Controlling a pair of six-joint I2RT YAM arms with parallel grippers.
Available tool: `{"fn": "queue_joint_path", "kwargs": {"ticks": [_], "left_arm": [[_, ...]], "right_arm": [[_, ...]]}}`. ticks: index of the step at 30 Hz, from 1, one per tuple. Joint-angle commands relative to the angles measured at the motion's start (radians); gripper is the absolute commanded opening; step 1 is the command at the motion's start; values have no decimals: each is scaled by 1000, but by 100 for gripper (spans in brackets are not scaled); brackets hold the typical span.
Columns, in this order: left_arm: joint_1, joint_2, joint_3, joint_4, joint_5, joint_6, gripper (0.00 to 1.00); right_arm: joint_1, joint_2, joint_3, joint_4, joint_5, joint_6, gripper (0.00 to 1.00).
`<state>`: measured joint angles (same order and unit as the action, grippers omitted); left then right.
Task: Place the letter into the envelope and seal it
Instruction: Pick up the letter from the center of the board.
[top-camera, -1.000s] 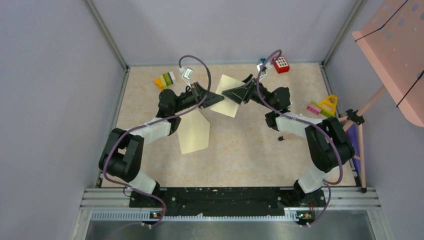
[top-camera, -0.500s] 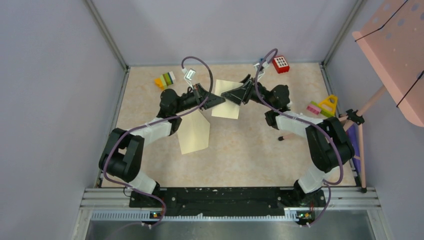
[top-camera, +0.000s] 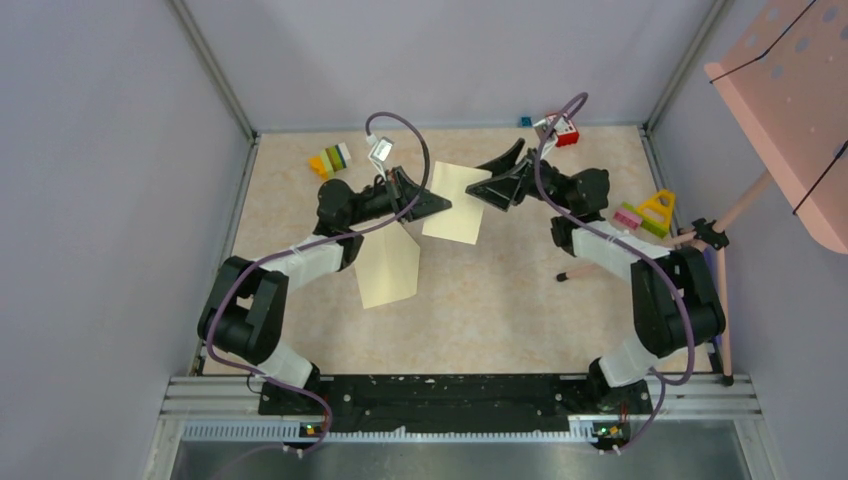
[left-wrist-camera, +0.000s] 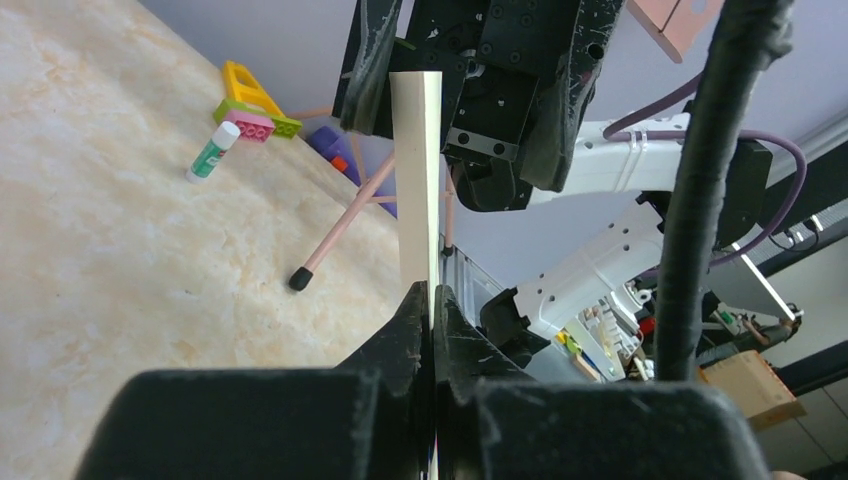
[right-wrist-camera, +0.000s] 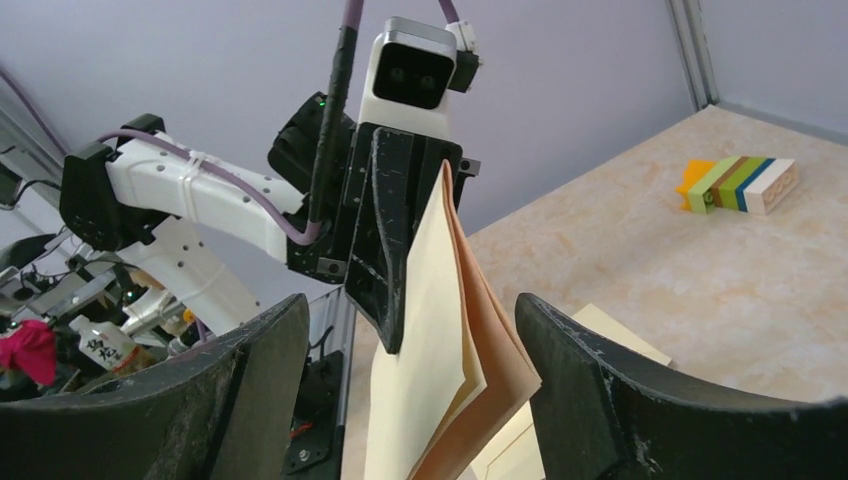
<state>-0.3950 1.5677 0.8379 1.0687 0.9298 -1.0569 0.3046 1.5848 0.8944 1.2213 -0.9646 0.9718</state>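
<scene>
Over the far centre of the surface (top-camera: 520, 300), noted folded letter (top-camera: 460, 215) clamped in the left claw (top-camera: 438, 205), hanging clear; right claw (top-camera: 480, 183) gaping just beside it, empty. Found envelope (top-camera: 388, 265) flat below, nearer the left claw, long axis running near-to-far

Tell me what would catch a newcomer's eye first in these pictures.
In mid-air at the centre back, the left claw is shut on a folded letter held roughly level, and the right claw stands open at the letter's far end. A pale envelope lies flat on the table, left of centre.
</scene>
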Motion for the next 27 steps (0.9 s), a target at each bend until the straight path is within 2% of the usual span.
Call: {"fn": "queue_joint_path", "kwargs": {"ticks": [1,11,19,27], "left_arm": [[-8,-26,41,106,40,-14,0],[-43,-12,56,128,71,-31,0],[-60,-6,60,75,66,5,1],[-61,-3,69,44,58,21,5]], "right_arm": [[7,-56,-26,39,-49,-33,74],[57,-57,-48,23,-31,-124,75],[95,3,7,117,6,-12,73],[124,14,12,100,22,-25,71]]}}
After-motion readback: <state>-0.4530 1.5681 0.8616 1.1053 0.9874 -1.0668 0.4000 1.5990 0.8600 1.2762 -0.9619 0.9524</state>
